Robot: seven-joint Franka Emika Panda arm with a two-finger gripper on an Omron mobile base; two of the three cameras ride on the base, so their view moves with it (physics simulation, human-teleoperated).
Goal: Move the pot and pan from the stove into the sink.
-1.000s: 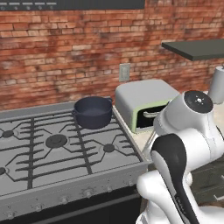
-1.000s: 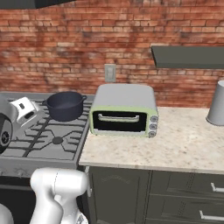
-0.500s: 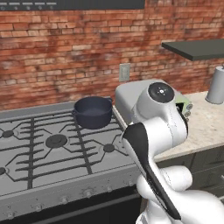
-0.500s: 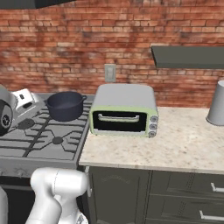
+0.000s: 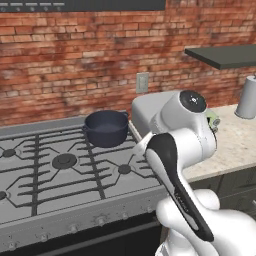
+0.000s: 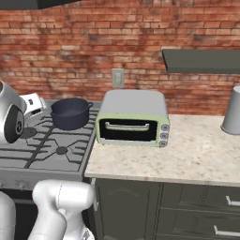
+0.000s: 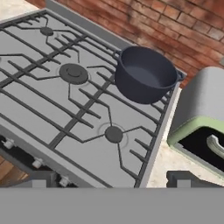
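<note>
Brick-walled kitchen, red brick wall [image 5: 65, 60] behind everything. Gripper [image 7: 110, 180] wide open, empty, fingertips [image 7: 38, 178] well apart at bottom of hand view, hovering above front right corner of stove [image 5: 45, 195]. Touching nothing. Pot [image 7: 145, 74] upright on back right burner, dark blue-grey, nothing visible inside, loop handles at rim; also seen at [image 5: 106, 128] and [image 6: 70, 113]. Just beside pot to the right: grey-green toaster oven [image 6: 133, 118] on pale speckled counter [image 6: 197, 154], not touching the pot. Wall outlet [image 6: 117, 78] above toaster oven. Grey metal canister [image 6: 232, 111] far right on counter, under dark shelf [image 6: 201, 60].
</note>
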